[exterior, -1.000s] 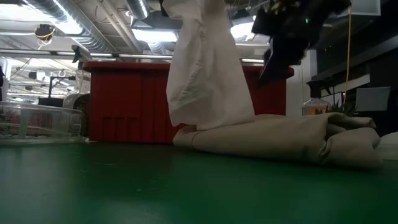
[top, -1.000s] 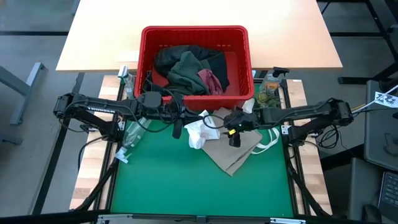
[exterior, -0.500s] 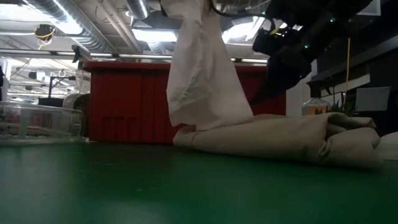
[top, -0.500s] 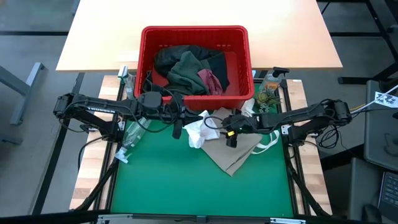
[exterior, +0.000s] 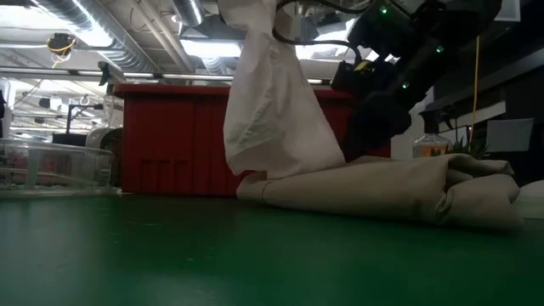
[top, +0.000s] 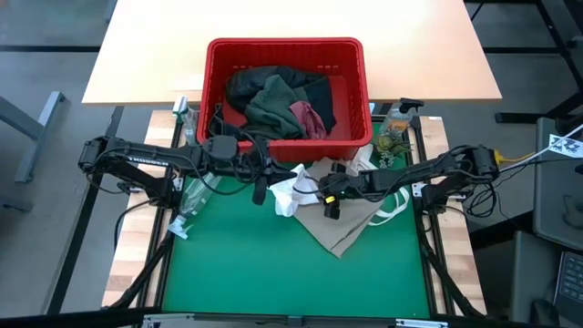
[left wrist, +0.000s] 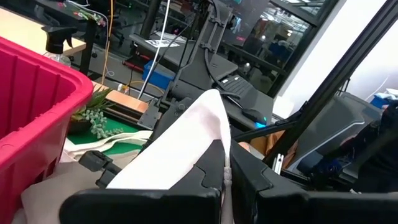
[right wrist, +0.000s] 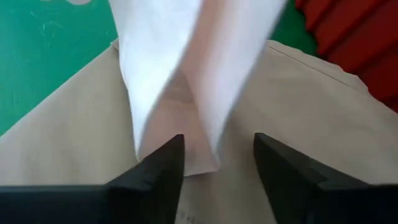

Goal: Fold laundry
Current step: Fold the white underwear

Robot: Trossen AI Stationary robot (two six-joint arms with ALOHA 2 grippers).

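High view: left gripper [top: 261, 170] pinches white cloth [top: 290, 191] up from tan top [top: 346, 223] on green mat [top: 273, 273]; right gripper [top: 330, 193] wide, w/ cloth between its fingers. Basket [top: 284, 50] clothes only partly seen.

Low view: cloth's top cut off; basket wall behind, room w/ ceiling lights.

Left wrist: fingers [left wrist: 208, 168] closed on cloth.

Right wrist: fingers [right wrist: 163, 163] apart over tan top, cloth between.

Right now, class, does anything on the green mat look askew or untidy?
Yes. The tan cloth top lies crumpled and crooked by the red slatted basket, a separate white cloth held up by the shut left gripper. The open right gripper has the white cloth between its fingers.
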